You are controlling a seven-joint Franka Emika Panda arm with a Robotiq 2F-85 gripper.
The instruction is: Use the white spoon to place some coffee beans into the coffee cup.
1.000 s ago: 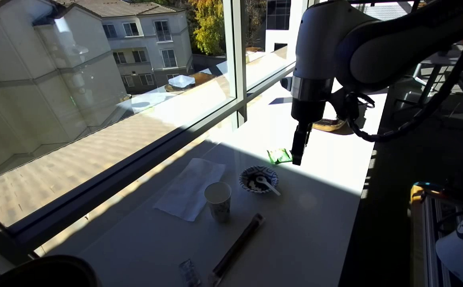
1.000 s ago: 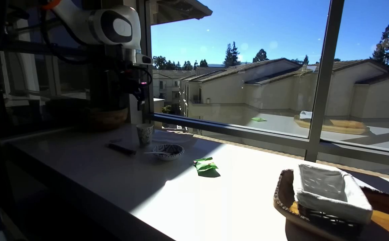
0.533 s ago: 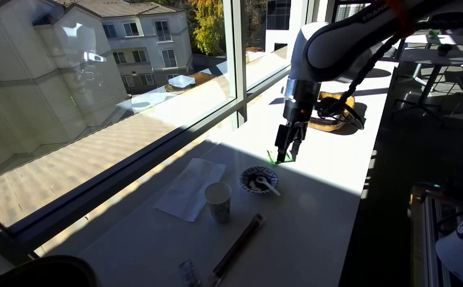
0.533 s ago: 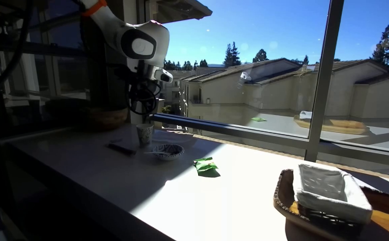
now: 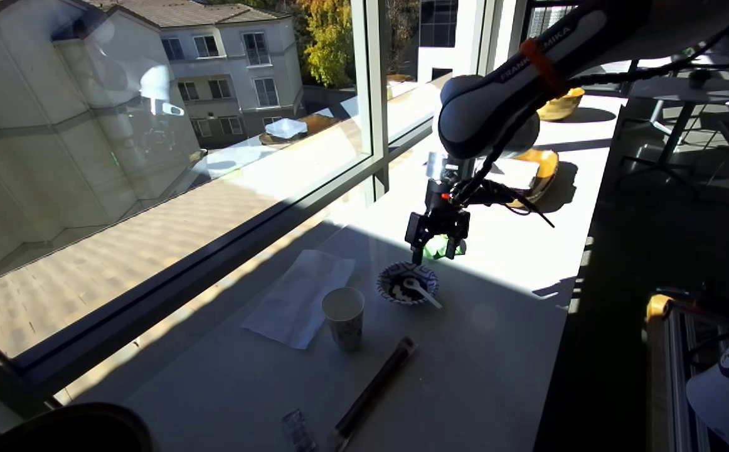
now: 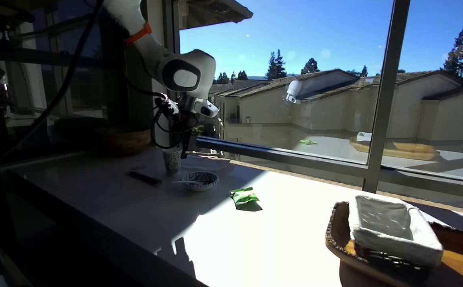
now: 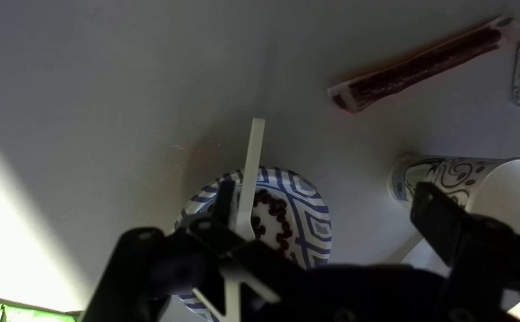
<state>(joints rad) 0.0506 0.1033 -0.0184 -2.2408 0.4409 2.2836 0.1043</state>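
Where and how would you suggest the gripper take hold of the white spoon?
Probably by the outer handle end, from above, pinching across its narrow width: the white spoon overhangs the patterned bowl, its handle jutting past the rim, away from the coffee beans.

Hand (image 5: 433, 258) downward, jaws apart.

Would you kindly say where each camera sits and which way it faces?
In an exterior view, high above the table, looking down its length: arm and open gripper show.
In an exterior view, near the lined basket, looking toward the cup: arm shows, gripper indistinct.
Wrist view: facing down at the bowl from the wrist; gripper shows.
Both exterior views share cup, bowl and white spoon.
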